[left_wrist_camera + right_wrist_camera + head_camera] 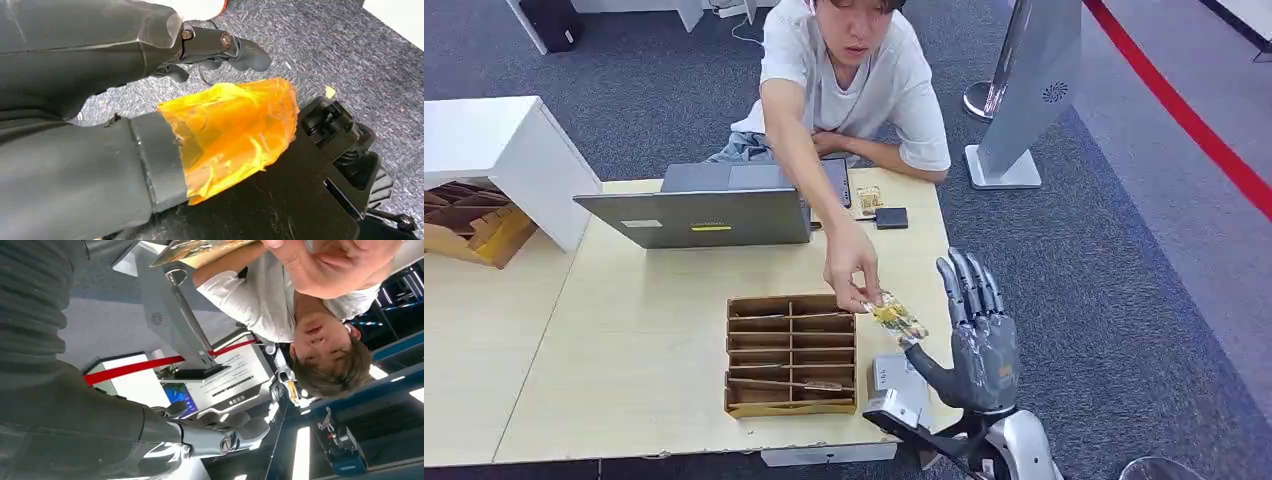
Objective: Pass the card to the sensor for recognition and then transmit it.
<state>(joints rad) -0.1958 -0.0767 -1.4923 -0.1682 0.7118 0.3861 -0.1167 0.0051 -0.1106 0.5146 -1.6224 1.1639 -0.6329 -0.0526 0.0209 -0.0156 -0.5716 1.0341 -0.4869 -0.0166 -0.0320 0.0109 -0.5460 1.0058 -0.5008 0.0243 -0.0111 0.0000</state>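
The card (896,318), a glossy yellow-patterned slip, hangs above the table's right front corner, pinched by the person's hand (854,272). My right hand (976,335) stands upright just right of it, palm toward the card, fingers spread. Its thumb tip lies close under the card's near end, without a clear grip. In the right wrist view the card (200,249) sits in the person's fingers (320,265), close to my thumb. The grey sensor box (902,388) rests at the table edge below my thumb. My left hand (150,150) hangs over the carpet, holding nothing.
A cardboard divider tray (791,352) stands left of the sensor. A grey laptop (704,212) and a small black object (891,217) sit at the table's far side, in front of the seated person (854,80). A white cabinet (504,150) stands left, a display stand (1024,90) right.
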